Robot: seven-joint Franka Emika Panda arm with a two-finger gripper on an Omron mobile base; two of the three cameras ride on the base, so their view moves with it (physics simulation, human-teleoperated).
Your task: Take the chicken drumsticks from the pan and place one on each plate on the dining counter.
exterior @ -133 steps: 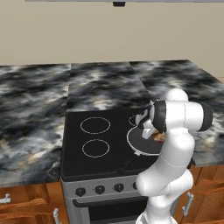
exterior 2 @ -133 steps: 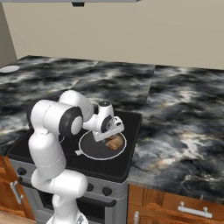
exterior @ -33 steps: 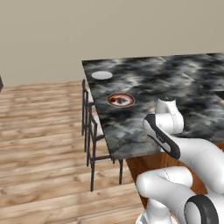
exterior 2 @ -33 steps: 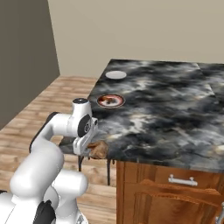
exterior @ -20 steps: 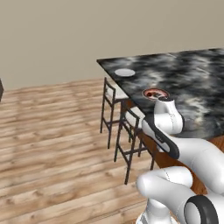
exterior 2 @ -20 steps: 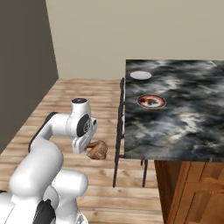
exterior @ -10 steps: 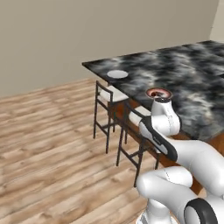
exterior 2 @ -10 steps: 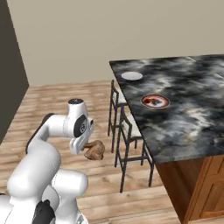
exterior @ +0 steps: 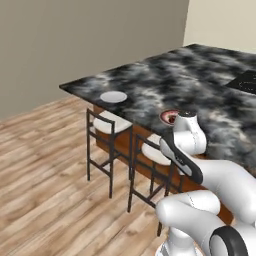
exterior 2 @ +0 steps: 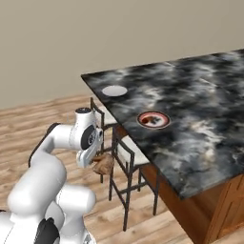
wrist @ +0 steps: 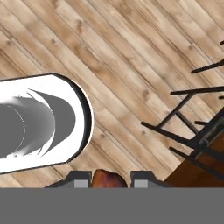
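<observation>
While the base stands out on the wood floor (exterior: 45, 165), the claw (exterior 2: 101, 162) is clenched on a chicken drumstick (exterior 2: 103, 165), held low beside the arm and near the left edge of the bench (exterior 2: 200, 124); in the hand view the same brown piece (wrist: 108, 179) sits wedged between the two fingertips (wrist: 79, 180).

By my judgement the drumstick is light and fairly stiff, with a rounded, probably greasy skin that could slip or twist in a narrow pinch; the thick meaty end gives the better hold, and the tapered end would likely pivot; which end is gripped now, I cannot tell.

Two plates wait on the bench: the plain white plate (exterior 2: 115, 90) toward the far left corner, and the patterned plate (exterior 2: 153, 119) nearer, close to the left edge; both look bare, though the patterned centre is too small to read well; the two are apart, so each can take one piece.

The bench top is dark veined marble, hard and flat, on a reddish wood base; a dropped piece would probably slide rather than roll far.

Two dark-framed stools (exterior: 107, 142) with pale seats stand tucked along the bench's left side, between the arm and the plates, so the reach likely has to go up and over them; plain beige walls close the room beyond.
</observation>
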